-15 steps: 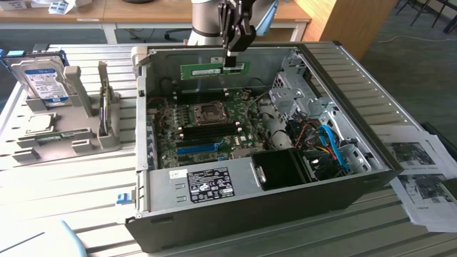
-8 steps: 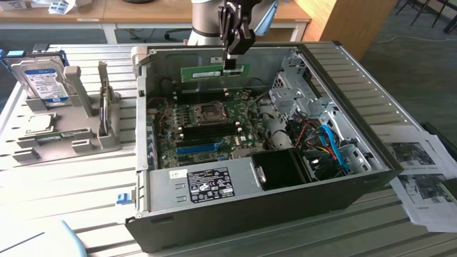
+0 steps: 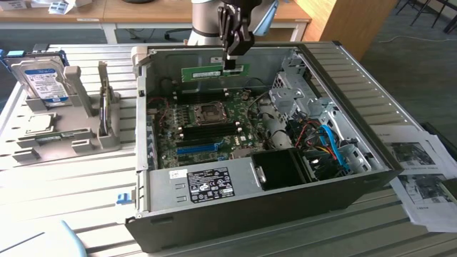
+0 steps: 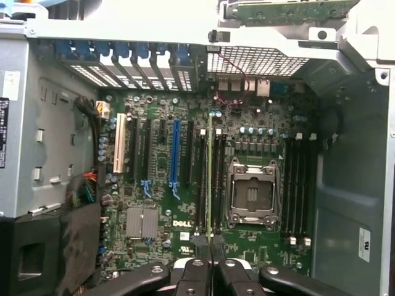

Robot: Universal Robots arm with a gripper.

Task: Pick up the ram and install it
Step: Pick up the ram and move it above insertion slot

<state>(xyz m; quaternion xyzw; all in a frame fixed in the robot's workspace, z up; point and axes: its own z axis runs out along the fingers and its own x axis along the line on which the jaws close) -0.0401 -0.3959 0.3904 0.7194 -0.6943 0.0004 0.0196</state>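
Note:
My gripper (image 3: 232,67) is shut on the ram (image 3: 214,71), a long green stick with a white label. It hangs level in the air above the far part of the open computer case (image 3: 343,69). In the wrist view the ram (image 4: 210,172) appears edge-on as a thin green line running out from the gripper (image 4: 210,243). It lines up over the black memory slots (image 4: 201,179) beside the empty processor socket (image 4: 253,194) on the motherboard (image 4: 154,185). The stick is well above the board, touching no slot.
A grey holder (image 3: 71,134) on the exterior view's left carries a hard drive (image 3: 44,80) and a square silver processor chip (image 3: 39,123). Inside the case are a power supply (image 3: 207,184), a drive cage (image 3: 296,91), coloured cables (image 3: 325,144) and a blue slot (image 4: 175,154). Papers (image 3: 421,171) lie on the right.

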